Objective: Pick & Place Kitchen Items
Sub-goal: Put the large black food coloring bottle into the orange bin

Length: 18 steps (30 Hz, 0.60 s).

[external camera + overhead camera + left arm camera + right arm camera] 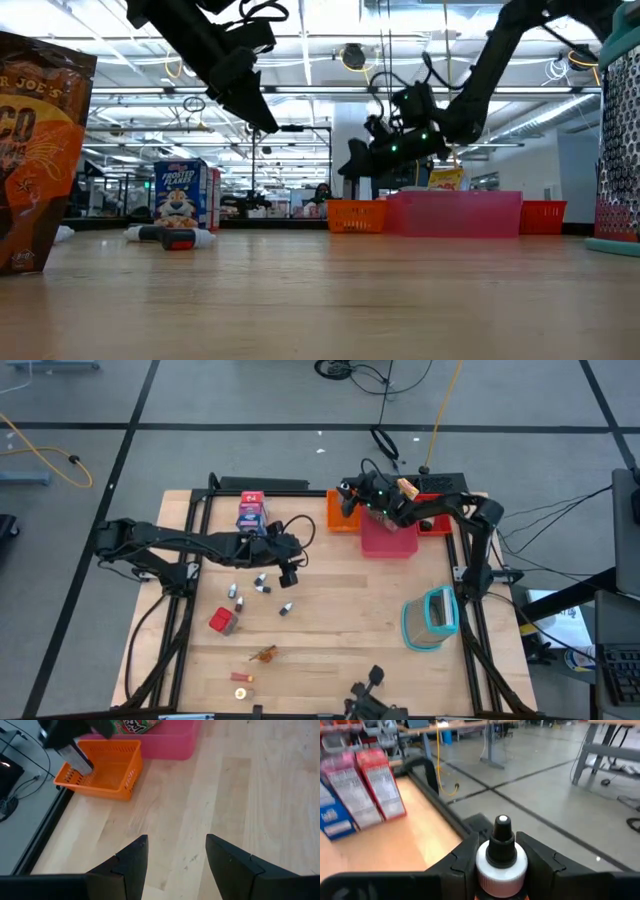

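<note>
Cartons (251,510) (upright) left of trays (388,540)

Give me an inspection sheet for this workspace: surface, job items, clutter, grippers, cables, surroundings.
Surface: wooden table, mostly bare.
Job items: cartons standing at the far edge; small bottles lying near the middle; red cube; orange-brown food pouch near the front.
Clutter: orange tray, pink tray, red tray, teal-rimmed container.
Grippers: left gripper open, empty, above the table; right gripper shut on a bottle over the orange tray.
Cables: yellow cable and black cables on the floor.
Surroundings: grey floor; no people seen.
</note>
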### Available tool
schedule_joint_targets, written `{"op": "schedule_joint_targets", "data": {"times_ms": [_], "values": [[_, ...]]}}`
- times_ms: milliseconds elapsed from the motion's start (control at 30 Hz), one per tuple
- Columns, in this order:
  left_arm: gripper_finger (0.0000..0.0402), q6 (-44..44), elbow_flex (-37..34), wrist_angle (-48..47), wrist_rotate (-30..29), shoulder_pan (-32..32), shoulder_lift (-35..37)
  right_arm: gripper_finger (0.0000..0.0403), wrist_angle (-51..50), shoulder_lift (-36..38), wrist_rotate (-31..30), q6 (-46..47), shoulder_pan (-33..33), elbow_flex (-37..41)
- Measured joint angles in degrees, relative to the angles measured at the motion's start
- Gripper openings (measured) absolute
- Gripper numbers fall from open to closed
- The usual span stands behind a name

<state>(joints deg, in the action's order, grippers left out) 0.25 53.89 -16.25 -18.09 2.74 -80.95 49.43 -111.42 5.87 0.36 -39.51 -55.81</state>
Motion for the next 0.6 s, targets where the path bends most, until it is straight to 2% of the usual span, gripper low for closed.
{"op": "schedule_joint_targets", "data": {"times_ms": [100, 400, 467, 600], "values": [[0.0198, -0.1, 0.0, -0.1, 0.0, 0.0, 0.0, 0.0106, -0.4, -2.0, 0.0, 0.1, 0.0, -1.4], [0.0198, -0.5, 0.0, -0.2, 0.0, 0.0, 0.0, 0.0106, -1.7, -1.9, -0.1, -0.8, -0.3, -2.2], [0.0198, -0.6, 0.0, -0.2, 0.0, 0.0, 0.0, 0.0131, -1.3, -1.9, -0.1, -0.3, -0.6, -2.2], [0.0198, -0.6, 0.0, -0.2, 0.0, 0.0, -0.1, 0.0206, -1.8, -1.9, -0.2, 1.8, -1.0, -2.2]]}}
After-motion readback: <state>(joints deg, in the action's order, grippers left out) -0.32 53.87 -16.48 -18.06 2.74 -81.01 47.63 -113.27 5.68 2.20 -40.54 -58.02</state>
